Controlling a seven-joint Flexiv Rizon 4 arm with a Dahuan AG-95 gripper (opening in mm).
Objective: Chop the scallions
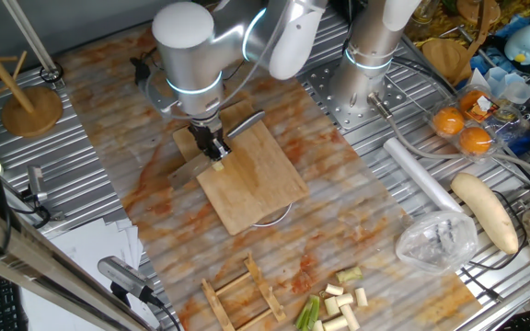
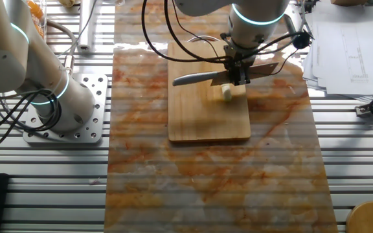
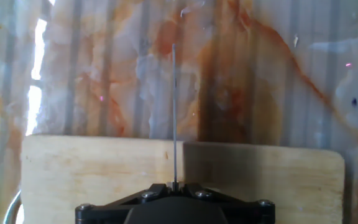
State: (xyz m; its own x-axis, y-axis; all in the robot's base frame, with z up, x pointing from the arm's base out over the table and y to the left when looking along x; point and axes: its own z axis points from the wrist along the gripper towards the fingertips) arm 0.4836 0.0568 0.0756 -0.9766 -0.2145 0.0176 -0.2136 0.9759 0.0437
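Orange-streaked plastic sheeting covers the ribbed metal desk (image 1: 90, 175). At frame centre, the end effector (image 2: 237, 73) is clamped on a grey-bladed knife (image 2: 199, 78) over the pale wooden chopping board (image 2: 206, 116). One short cream scallion piece (image 2: 226, 93) lies beneath: light, soft, likely to roll, best pinned from above.

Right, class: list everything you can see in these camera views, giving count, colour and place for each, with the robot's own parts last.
cutting board: one, light wood, middle of the mat.
scallion piece: one, pale cream, on the board under the knife.
scallions: a loose pile, cream and green, mat's near edge.
knife: one, grey blade, held over the board.
radish: one, long, white, right side.
oranges: three, orange, in a clear pack.
plastic bag: one, clear, beside the radish.
wooden stand: one, left corner.
papers: white sheets, table edge.
gripper: one, black fingers, shut on the knife.
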